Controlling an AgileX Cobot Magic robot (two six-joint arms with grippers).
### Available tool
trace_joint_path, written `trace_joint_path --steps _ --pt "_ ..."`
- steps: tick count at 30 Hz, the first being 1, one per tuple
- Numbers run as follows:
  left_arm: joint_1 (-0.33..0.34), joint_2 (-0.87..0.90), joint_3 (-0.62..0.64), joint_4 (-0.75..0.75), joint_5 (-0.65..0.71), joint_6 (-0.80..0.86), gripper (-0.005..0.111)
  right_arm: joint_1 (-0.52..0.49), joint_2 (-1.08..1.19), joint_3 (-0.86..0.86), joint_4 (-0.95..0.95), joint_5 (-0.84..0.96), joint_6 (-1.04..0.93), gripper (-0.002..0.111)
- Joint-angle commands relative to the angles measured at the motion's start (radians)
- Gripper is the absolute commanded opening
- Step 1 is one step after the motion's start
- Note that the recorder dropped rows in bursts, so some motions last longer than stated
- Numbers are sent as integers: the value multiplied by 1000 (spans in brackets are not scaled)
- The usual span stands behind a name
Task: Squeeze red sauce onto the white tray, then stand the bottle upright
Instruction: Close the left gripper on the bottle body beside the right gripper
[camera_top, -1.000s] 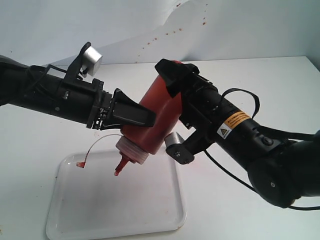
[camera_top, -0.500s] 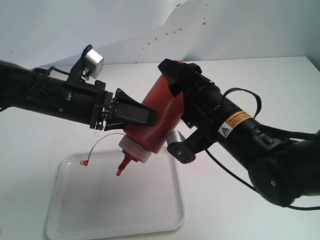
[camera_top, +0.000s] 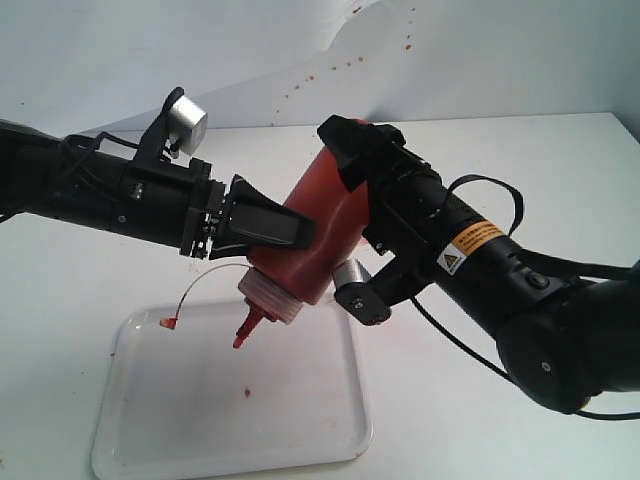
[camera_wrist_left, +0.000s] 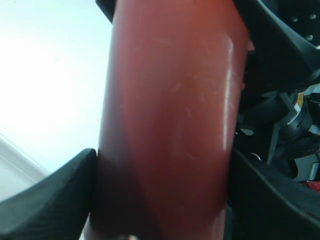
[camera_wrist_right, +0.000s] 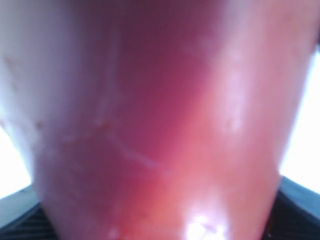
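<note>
Nearest the exterior camera, the white tray (camera_top: 140, 450) lies flat on the worktop (camera_top: 420, 450). A small dark dot of red sauce (camera_top: 247, 392) sits on the tray floor, roughly midway across and well apart from the rim.

Above it, clear of the tray, hangs the red-stained nozzle (camera_top: 243, 330), pointing down and slightly left. The tip cap (camera_top: 166, 323) dangles on its thin tether over the tray's far left part. I cannot tell whether it touches the surface.

Next comes the bottle (camera_top: 318, 235), held in the air over the tray's far edge. It is steeply tilted, with the cap end low and the base high.

My left tool (camera_top: 292, 232) pinches it just above the cap. In the left wrist view, black fingers (camera_wrist_left: 47, 205) press against both sides of the red wall.

My right tool (camera_top: 352, 172) clamps the raised base end from the other side. In the right wrist view the bottle fills almost everything, blurred, with dark pads (camera_wrist_right: 17, 212) showing at its two edges, so that tool too is pressed onto the bottle.

Farthest back, a pale backdrop (camera_top: 480, 50) rises behind the worktop, dotted with small reddish specks (camera_top: 335, 65).
</note>
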Motion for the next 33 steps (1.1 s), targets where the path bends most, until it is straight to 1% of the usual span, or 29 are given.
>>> trace_joint_path --steps 1,16,26,29,31,33 --pt "-5 2 -12 -54 23 -4 0 2 -16 -11 -33 -82 -11 0" --pt "-5 2 -12 -68 23 -4 0 2 -16 -11 -31 -82 -11 0" --pt "-5 2 -12 -69 23 -4 1 0 -16 -11 -31 -50 -11 0" --pt "-5 2 -12 -69 23 -4 8 0 -16 -11 -31 -47 -11 0" --pt "-5 2 -12 -69 23 -4 17 0 -16 -11 -31 -47 -11 0" --pt "-5 2 -12 -74 23 23 31 0 -16 -11 -28 -47 -11 0"
